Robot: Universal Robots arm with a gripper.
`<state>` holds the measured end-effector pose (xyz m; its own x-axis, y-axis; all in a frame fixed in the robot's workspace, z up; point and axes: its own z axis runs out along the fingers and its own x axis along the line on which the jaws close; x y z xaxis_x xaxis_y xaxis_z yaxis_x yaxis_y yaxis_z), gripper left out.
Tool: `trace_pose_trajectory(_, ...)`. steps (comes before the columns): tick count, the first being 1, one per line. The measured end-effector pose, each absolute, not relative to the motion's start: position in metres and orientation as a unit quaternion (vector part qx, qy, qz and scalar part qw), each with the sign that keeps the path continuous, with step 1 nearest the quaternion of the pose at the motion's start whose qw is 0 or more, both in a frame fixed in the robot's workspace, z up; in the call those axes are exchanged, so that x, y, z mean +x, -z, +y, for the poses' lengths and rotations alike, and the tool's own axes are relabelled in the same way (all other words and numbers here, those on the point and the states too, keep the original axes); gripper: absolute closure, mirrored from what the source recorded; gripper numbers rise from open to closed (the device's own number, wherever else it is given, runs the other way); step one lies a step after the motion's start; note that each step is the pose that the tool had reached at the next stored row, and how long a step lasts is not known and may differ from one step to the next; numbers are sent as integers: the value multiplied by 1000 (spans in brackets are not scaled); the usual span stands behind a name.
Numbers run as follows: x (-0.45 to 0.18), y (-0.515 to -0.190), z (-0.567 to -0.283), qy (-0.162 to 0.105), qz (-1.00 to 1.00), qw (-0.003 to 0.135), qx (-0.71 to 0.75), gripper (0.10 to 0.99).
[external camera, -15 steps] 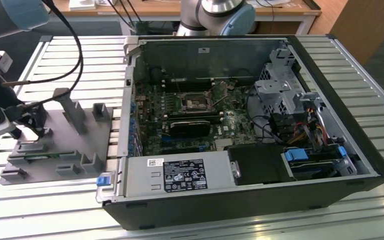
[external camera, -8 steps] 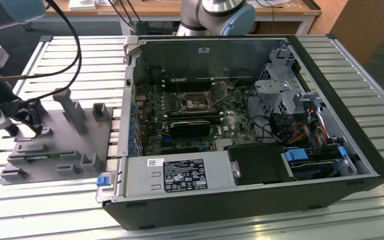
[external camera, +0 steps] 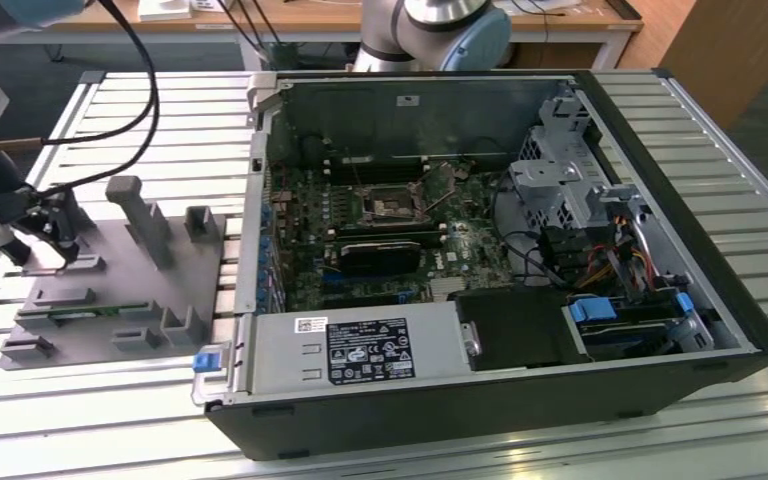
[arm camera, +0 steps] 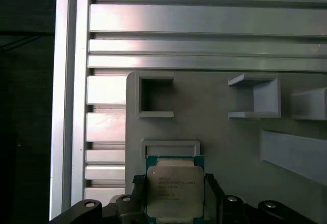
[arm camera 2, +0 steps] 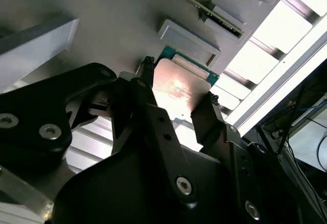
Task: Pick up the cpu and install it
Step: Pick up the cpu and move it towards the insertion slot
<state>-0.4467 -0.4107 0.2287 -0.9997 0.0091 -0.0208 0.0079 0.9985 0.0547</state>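
I saw the gripper (arm camera: pixel 173 179) down low over the grey plate (external camera: pixel 157 290), which lay on the metal slat table (external camera: pixel 91 420) at the exterior view's left of the open computer case (external camera: pixel 491 400). In both wrist views the cpu (arm camera: pixel 175 191) was held flat just above that plate with its shiny silver top facing up and a thin green rim round it. One edge of it hung over a small grey block (arm camera: pixel 170 147) on the plate. The two black fingers (arm camera 2: pixel 145 81) stood one on each side of the cpu and were pressed against two opposite edges, so the tool was pinching the chip. The chip looked like it was lifted off the plate, not resting on it. More grey blocks (arm camera: pixel 255 98) stood up from the plate near by, apart from the chip. Inside the case I could see the green board with its square socket (external camera: pixel 391 205), well apart from the gripper and the cpu.
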Motion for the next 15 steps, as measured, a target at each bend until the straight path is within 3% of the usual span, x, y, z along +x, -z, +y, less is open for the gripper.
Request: trace_pose_trajectory(15, -447, -264, -411, -27, 1000, 11, 4, 541)
